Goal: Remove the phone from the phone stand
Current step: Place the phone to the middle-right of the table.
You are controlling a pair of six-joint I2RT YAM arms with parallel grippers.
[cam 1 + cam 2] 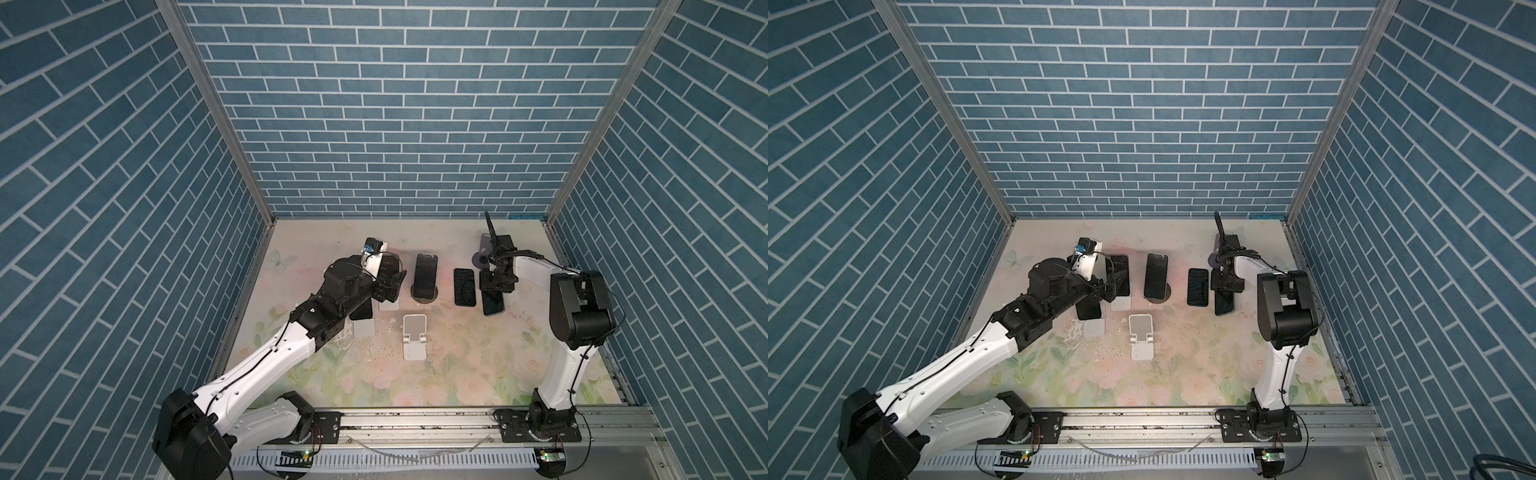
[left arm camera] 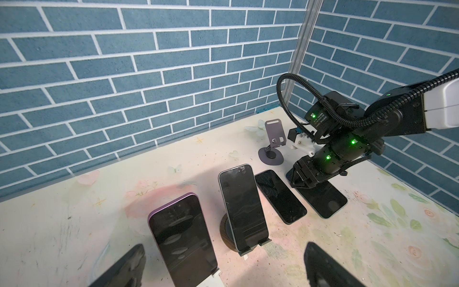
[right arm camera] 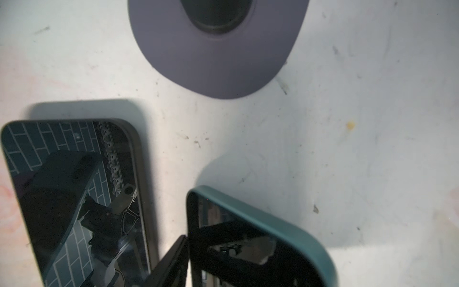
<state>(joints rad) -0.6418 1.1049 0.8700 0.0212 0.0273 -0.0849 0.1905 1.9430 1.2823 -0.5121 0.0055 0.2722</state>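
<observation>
A teal-edged phone [image 3: 248, 236] lies on the floral table [image 1: 457, 374], in front of an empty grey-purple stand [image 1: 482, 253]. My right gripper [image 1: 496, 286] is down over the phone's far end and part open. One finger [image 3: 171, 261] presses its side edge; the other is hidden. My left gripper [image 2: 223, 273] is open. Between its fingers [image 2: 124, 268] a purple phone [image 2: 181, 238] leans on a white stand, untouched. A blue-edged phone [image 2: 242, 206] stands on a round dark-based stand beside it.
A black phone [image 1: 464, 286] lies flat between the blue-edged phone and the teal one. An empty white stand [image 1: 414, 336] sits nearer the front. Another dark phone on a white stand [image 1: 1089, 309] is partly under my left arm. Brick-patterned walls close three sides.
</observation>
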